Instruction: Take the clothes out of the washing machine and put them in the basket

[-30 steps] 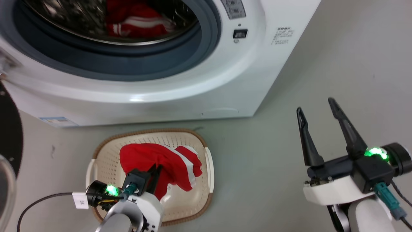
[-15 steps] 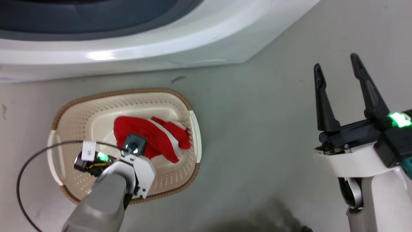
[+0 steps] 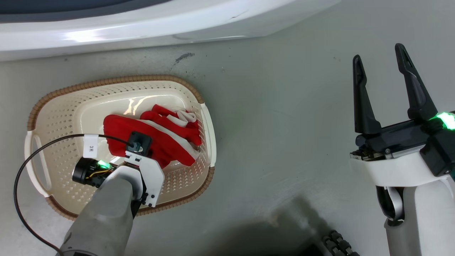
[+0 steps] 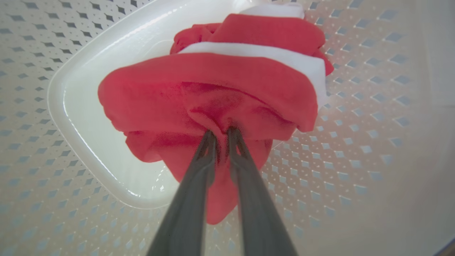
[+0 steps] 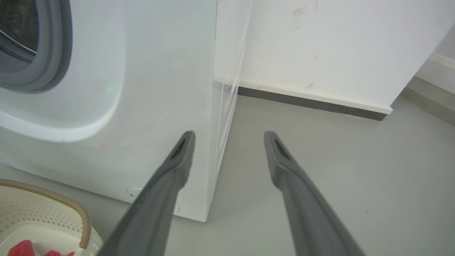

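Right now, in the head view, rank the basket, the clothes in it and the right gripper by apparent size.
1. The basket: clearly largest.
2 or 3. The clothes and the right gripper, jaws open, look alike in extent; the gripper sits nearer the camera, so I won't rank them.

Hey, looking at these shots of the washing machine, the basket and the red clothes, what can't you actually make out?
- Drum of the washing machine: cut off by the head view's top edge; the right wrist view's left edge leaves a sliver of porthole, so leftover laundry is unknowable.
- Tips of the left claw: buried in the clothes, left wrist view.
- Near rim of the basket: hidden by the left forearm, head view.
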Tool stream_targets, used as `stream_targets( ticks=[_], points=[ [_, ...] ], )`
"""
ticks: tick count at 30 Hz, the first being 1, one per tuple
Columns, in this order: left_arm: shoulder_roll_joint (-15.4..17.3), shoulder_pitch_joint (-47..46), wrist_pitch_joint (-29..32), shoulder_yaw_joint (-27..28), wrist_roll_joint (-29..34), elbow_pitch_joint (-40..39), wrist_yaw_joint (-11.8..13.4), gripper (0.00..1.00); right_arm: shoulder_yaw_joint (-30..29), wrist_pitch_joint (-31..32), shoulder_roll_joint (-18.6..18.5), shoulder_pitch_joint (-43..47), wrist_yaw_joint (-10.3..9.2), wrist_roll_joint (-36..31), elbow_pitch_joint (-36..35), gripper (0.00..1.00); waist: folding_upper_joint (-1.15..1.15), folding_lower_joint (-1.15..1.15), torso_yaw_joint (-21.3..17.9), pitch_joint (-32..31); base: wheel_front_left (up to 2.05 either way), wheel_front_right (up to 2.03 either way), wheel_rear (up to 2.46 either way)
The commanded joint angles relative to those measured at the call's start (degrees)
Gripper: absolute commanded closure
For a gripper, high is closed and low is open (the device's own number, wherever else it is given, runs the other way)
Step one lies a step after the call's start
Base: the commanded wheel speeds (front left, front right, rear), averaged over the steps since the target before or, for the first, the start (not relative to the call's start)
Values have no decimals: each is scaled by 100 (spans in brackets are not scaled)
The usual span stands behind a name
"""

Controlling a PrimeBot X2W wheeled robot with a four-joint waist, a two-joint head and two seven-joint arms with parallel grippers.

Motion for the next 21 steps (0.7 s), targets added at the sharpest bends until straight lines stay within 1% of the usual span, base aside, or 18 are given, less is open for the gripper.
stream_targets(
  ticks=[1, 6, 7, 9, 10, 13, 16, 21],
  points=[
    [-24, 45, -6, 40, -56, 27, -38, 0, -8, -12, 3, -92, -4, 12, 23, 0, 0, -1, 26, -88, 0, 0, 0],
    [-93, 135, -421, 134, -217, 41, 71, 0, -18, -12, 3, -10, -4, -31, 84, 0, 0, -1, 155, -426, 0, 0, 0],
    [-93, 135, -421, 134, -217, 41, 71, 0, -18, -12, 3, -10, -4, -31, 84, 0, 0, -1, 155, -426, 0, 0, 0],
    [-157, 203, -691, 242, -363, -11, 118, 0, 9, -13, 3, 89, -4, -64, 133, 0, 0, -1, 243, -694, 0, 0, 0],
    [-157, 203, -691, 242, -363, -11, 118, 0, 9, -13, 3, 89, -4, -64, 133, 0, 0, -1, 243, -694, 0, 0, 0],
    [-209, 339, -823, 304, -437, -185, 163, 0, 27, -12, 2, 189, -4, -104, 190, 0, 0, -1, 317, -986, 0, 0, 0],
    [-232, 515, -854, 395, -494, -693, 205, 0, 32, -12, 2, 319, -4, -134, 236, 0, 0, -1, 386, -1282, 0, 0, 0],
    [-185, 1105, -848, 572, -478, -1650, 262, 0, 39, -12, 2, 567, -4, -188, 299, 0, 0, -1, 465, -1743, 0, 0, 0]
  ],
)
